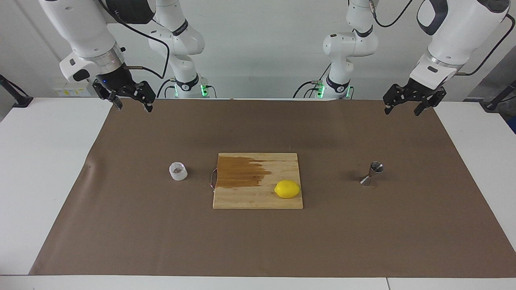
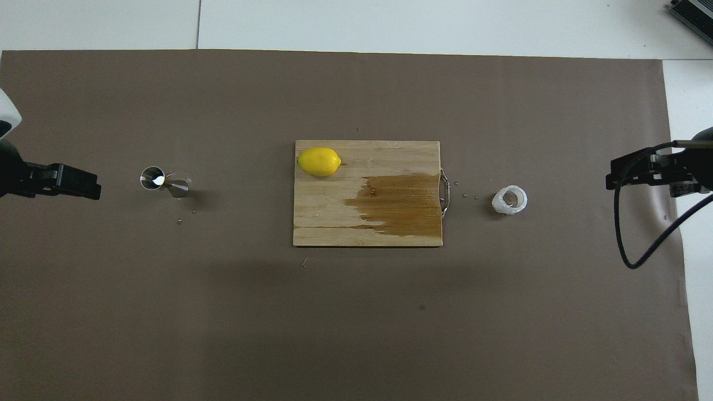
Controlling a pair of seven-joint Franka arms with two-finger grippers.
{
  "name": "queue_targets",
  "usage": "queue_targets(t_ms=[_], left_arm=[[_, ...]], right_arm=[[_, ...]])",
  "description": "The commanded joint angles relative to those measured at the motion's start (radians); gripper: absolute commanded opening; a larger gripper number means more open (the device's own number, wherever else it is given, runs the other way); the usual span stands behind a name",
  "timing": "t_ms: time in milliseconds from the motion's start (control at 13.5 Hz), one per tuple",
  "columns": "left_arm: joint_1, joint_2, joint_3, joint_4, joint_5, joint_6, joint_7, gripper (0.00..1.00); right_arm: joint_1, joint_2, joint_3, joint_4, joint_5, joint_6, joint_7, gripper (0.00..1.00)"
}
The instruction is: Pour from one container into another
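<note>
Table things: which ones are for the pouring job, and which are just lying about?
For the job:
- plastic cup, toward the right arm's end
- steel jigger, toward the left arm's end

Just lying about:
- cutting board, partly wet, between them
- lemon, on the board
- brown paper under everything

Both pincers wait open, holding nothing.
</note>
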Motion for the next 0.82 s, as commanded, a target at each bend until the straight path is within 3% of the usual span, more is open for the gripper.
queue_targets(t_ms=[0, 742], left_arm=[[-0.001, -0.006, 0.006, -0.004, -0.009, -0.012, -0.005, 1.00], [-0.013, -0.005, 0.006, -0.004, -0.008, -0.007, 0.001, 1.00]], right_arm=[[-0.012, -0.009, 0.007, -0.006, 0.005, -0.004, -0.001, 1.00], [-0.012, -0.009, 0.009, -0.006, 0.005, -0.004, -0.001, 1.00]])
